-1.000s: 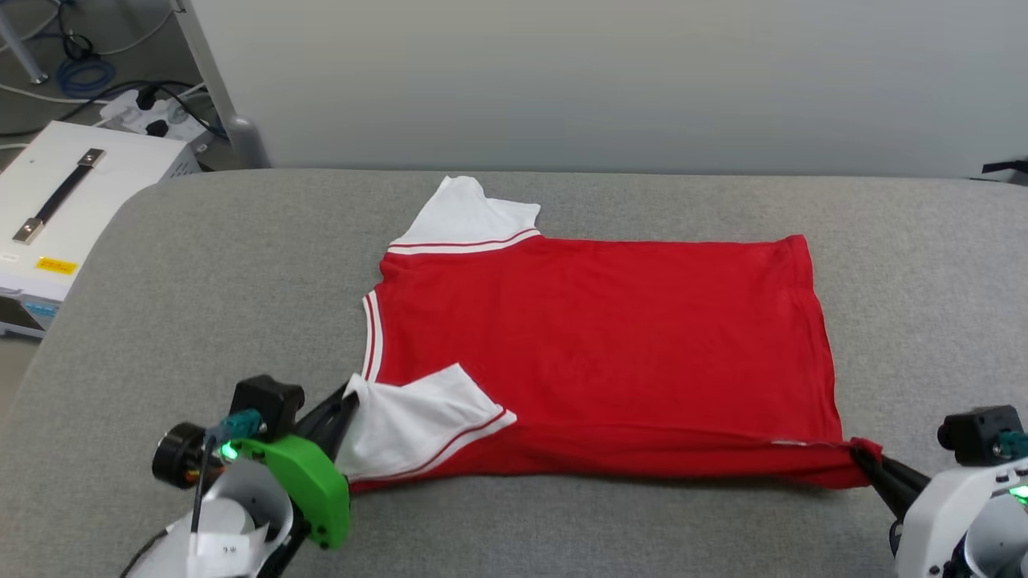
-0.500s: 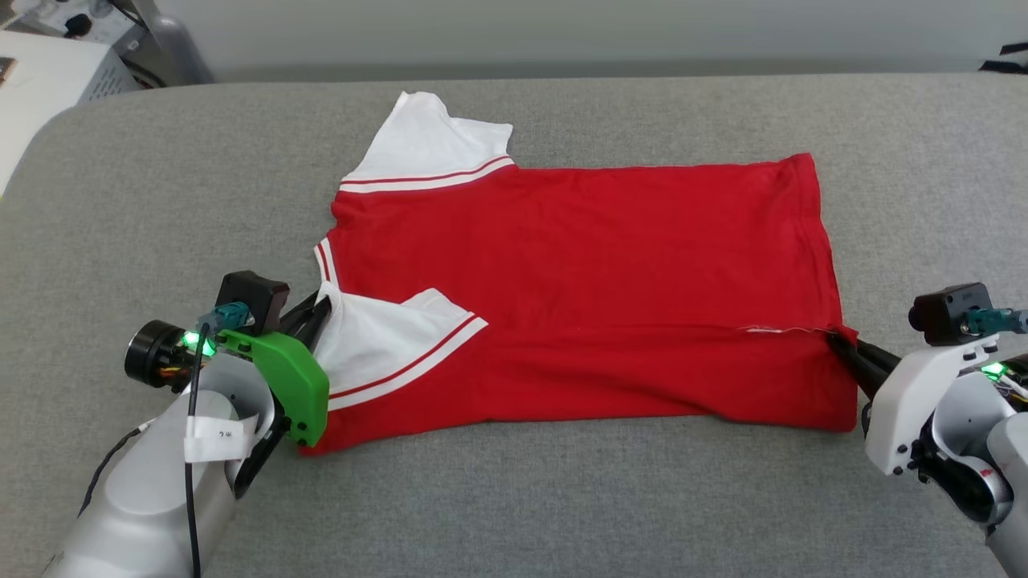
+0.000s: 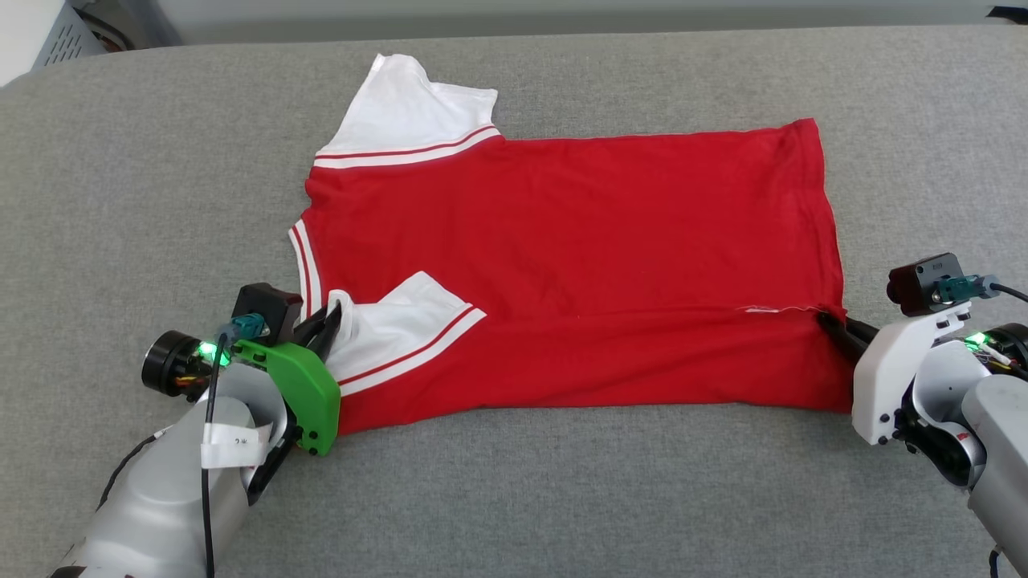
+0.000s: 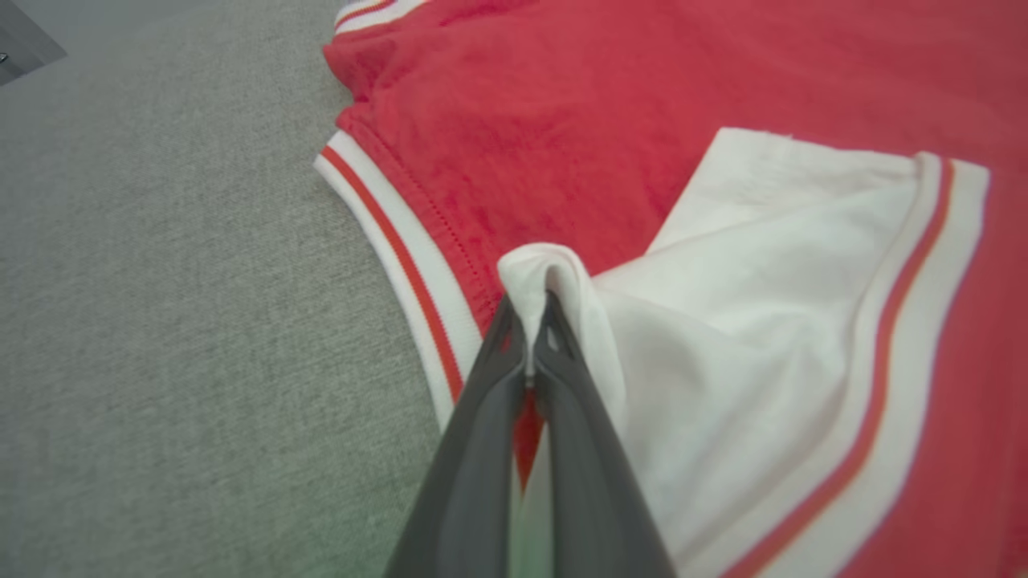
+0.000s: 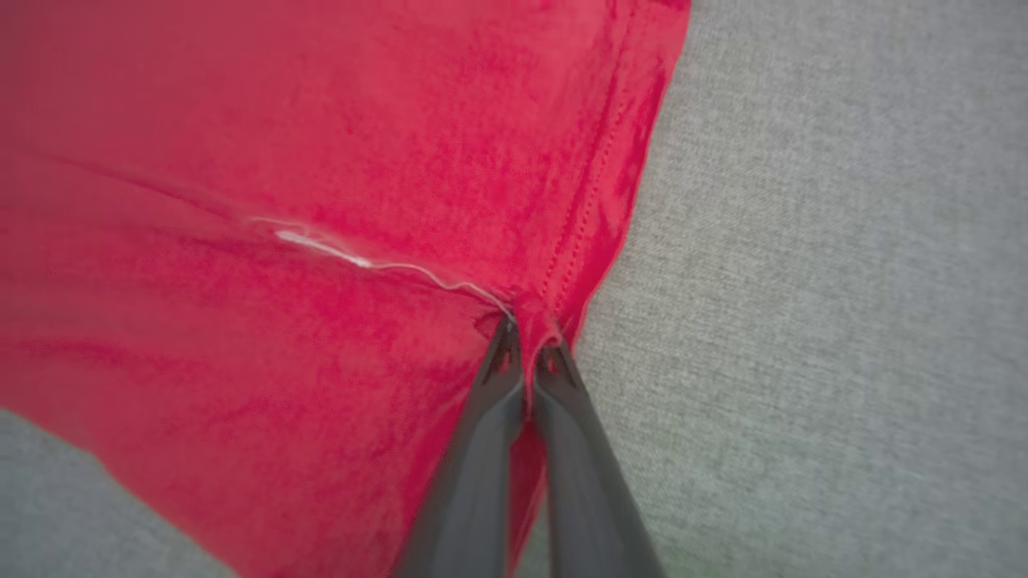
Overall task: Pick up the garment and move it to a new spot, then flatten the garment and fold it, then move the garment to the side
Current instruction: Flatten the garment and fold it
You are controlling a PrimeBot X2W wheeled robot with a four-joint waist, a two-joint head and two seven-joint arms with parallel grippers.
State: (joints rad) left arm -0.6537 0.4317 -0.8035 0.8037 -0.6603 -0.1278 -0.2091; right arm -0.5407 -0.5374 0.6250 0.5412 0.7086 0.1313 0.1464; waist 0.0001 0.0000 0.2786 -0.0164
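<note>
Garment (image 3: 562, 265) lies btwn L claw (image 3: 333, 309) & R claw (image 3: 823, 319) (both pinching edges).

Head: high, facing down on the whole jersey T-shirt (image 3: 578, 257).
Left wrist: close along my left fingers (image 4: 474, 449), sharing its white sleeve (image 4: 763, 321).
Right wrist: close along my right fingers (image 5: 474, 466), sharing its hem (image 5: 594, 201).
</note>
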